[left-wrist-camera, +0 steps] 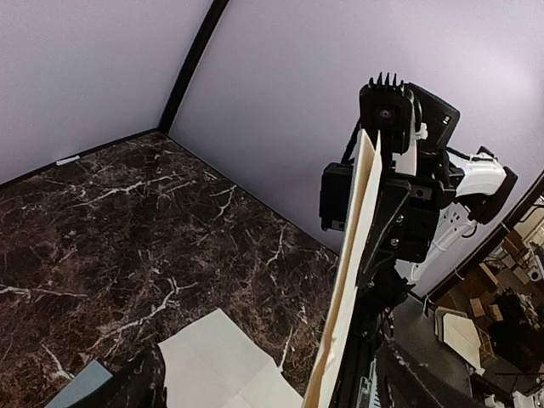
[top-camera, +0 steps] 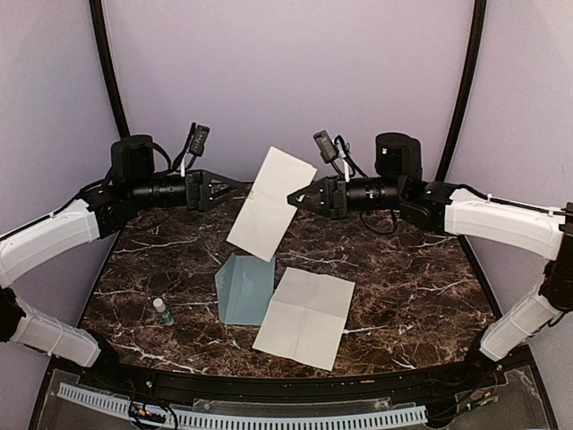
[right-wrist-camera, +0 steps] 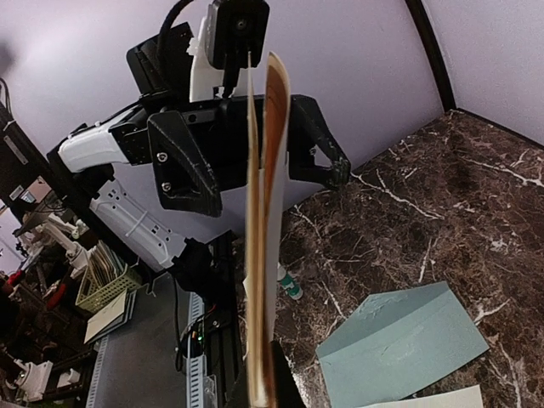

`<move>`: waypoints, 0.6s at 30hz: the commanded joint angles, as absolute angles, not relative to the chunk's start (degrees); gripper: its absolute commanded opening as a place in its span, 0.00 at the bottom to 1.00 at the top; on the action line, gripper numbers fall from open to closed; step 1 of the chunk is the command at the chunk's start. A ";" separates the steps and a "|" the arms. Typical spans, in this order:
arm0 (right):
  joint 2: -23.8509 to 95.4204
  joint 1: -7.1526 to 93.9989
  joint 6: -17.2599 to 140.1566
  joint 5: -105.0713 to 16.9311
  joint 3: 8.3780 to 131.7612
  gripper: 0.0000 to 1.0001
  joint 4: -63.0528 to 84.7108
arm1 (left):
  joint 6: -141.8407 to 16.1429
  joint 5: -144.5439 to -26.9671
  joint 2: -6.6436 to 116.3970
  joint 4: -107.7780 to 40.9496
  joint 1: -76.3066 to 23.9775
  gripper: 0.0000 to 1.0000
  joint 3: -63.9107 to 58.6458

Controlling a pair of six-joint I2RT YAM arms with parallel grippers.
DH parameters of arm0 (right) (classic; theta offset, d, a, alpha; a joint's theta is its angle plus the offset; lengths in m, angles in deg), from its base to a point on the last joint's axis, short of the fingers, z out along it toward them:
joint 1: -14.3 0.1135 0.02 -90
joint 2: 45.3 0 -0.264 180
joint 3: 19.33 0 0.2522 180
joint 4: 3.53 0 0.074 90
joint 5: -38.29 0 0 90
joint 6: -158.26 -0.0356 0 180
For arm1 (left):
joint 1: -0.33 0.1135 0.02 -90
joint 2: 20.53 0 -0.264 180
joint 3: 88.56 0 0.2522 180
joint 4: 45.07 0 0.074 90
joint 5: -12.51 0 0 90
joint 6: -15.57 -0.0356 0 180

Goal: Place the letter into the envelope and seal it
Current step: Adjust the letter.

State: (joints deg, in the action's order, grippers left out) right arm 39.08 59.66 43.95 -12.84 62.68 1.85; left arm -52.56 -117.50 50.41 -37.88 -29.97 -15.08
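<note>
Right gripper (top-camera: 293, 199) fingers are pressed together on the letter (top-camera: 269, 210), holding it upright in the air (folded, seen edge-on). Left gripper (top-camera: 240, 188) fingers stand spread wide just beside its left edge. Below, the envelope (top-camera: 243, 288) lies on the table (top-camera: 421, 287), beside a creased sheet (top-camera: 306, 318).

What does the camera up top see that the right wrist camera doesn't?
Only the top view shows the whole right arm and the wide flat face of the letter. Only the right wrist view shows the letter edge-on, with a brownish strip along it, plus room clutter off to the side. Both show the letter, the teal envelope lying on the table, the small white-capped bottle and the left fingers, open.
</note>
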 commanded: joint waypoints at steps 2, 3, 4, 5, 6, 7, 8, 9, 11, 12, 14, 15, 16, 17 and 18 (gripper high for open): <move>40.26 60.43 45.77 -2.76 64.19 0.00 4.66 | -59.35 -126.93 55.07 -30.30 -35.69 0.73 -9.58; 40.53 60.48 46.16 -2.42 64.54 0.00 5.11 | -59.26 -127.87 55.85 -30.28 -36.27 0.69 -9.45; 40.92 60.53 46.72 -2.44 65.04 0.00 6.13 | -59.02 -128.43 56.03 -30.79 -36.42 0.63 -9.44; 41.14 60.48 47.31 -2.49 65.51 0.00 7.05 | -58.51 -128.54 56.05 -30.96 -36.58 0.60 -9.60; 41.45 60.48 47.79 -2.54 65.92 0.00 7.89 | -58.21 -128.80 55.99 -31.93 -36.54 0.55 -9.94; 41.65 60.52 48.24 -2.70 66.19 0.00 8.48 | -57.89 -128.90 55.66 -32.50 -36.57 0.52 -10.12; 41.77 60.51 48.49 -2.70 66.30 0.00 8.82 | -57.64 -128.97 55.38 -33.15 -36.57 0.48 -10.40; 41.92 60.53 48.82 -2.68 66.52 0.00 9.22 | -57.35 -129.07 55.26 -33.33 -36.58 0.46 -10.67; 42.21 60.50 49.35 -3.06 66.95 0.00 9.94 | -57.01 -129.28 55.03 -33.45 -36.58 0.41 -11.06; 42.38 60.45 49.65 -3.10 67.14 0.00 10.01 | -56.93 -129.22 54.94 -33.36 -36.58 0.39 -11.16; 42.50 60.50 50.04 -3.11 67.29 0.00 11.64 | -56.72 -129.08 54.64 -33.29 -36.58 0.36 -11.76; 42.50 60.50 50.11 -3.18 67.30 0.00 11.84 | -56.64 -129.08 54.58 -33.22 -36.58 0.34 -12.04; 42.53 60.55 50.15 -3.19 67.37 0.00 12.02 | -56.57 -129.06 54.50 -33.09 -36.54 0.31 -12.09; 42.51 60.47 50.23 -3.15 67.46 0.00 12.14 | -56.45 -129.07 54.51 -32.83 -36.57 0.29 -12.26; 42.50 60.47 50.34 -3.28 67.52 0.00 12.28 | -56.43 -129.11 54.53 -32.60 -36.57 0.28 -12.33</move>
State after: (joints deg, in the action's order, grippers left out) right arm 42.27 60.12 48.95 -3.90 65.46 11.45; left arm -56.65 -127.78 56.59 -32.76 -36.68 -11.27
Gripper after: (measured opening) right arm 0.004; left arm 0.295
